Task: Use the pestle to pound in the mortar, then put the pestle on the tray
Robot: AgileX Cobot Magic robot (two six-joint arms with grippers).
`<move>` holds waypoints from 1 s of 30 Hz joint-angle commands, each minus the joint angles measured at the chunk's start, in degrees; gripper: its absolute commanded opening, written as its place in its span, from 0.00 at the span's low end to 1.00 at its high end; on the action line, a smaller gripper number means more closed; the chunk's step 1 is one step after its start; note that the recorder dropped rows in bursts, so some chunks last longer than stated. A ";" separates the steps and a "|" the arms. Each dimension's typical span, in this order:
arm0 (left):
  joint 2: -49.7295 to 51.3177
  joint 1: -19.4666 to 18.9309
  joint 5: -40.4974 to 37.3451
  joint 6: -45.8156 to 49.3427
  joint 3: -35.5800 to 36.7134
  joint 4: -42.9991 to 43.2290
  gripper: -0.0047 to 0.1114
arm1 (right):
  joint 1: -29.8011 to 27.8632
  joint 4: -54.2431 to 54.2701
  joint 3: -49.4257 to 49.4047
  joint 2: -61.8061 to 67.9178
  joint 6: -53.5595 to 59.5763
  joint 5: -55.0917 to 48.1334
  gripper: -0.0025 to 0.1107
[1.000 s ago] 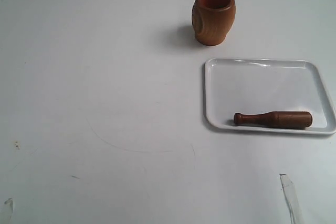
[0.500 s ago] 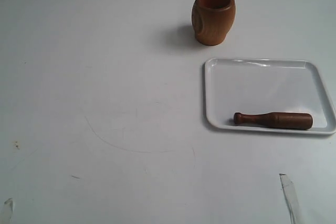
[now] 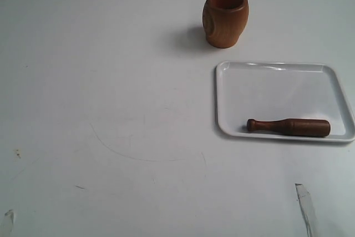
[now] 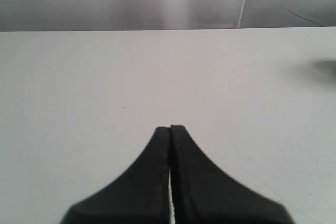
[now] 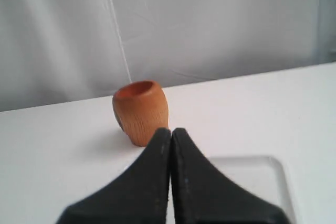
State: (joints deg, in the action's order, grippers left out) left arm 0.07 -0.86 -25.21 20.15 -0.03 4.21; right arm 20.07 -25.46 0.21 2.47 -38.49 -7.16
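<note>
The reddish-brown wooden mortar (image 3: 226, 18) stands upright at the back of the white table, behind the tray. The glossy white tray (image 3: 266, 84) lies to the right, and the dark pestle (image 3: 288, 126) rests flat along its near edge, knob end pointing left. No arm shows in the exterior view. My left gripper (image 4: 170, 127) is shut with nothing in it, over bare table. My right gripper (image 5: 171, 130) is also shut and empty; beyond its tips stand the mortar (image 5: 139, 111) and part of the tray (image 5: 262, 174). The pestle is hidden in both wrist views.
A strip of clear tape (image 3: 307, 206) sticks to the table near the front right, and another scrap (image 3: 8, 217) at the front left. A faint curved scratch (image 3: 138, 154) marks the table's middle. A grey curtain (image 5: 210, 19) hangs behind the table.
</note>
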 commanded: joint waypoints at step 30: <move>-0.07 0.44 0.17 -0.47 0.03 -0.42 0.04 | -6.77 23.60 -0.21 -0.77 35.51 -11.02 0.02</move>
State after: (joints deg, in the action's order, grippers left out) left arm 0.07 -0.86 -25.21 20.15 -0.03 4.21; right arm 18.18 -1.75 0.21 2.10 -3.84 -18.17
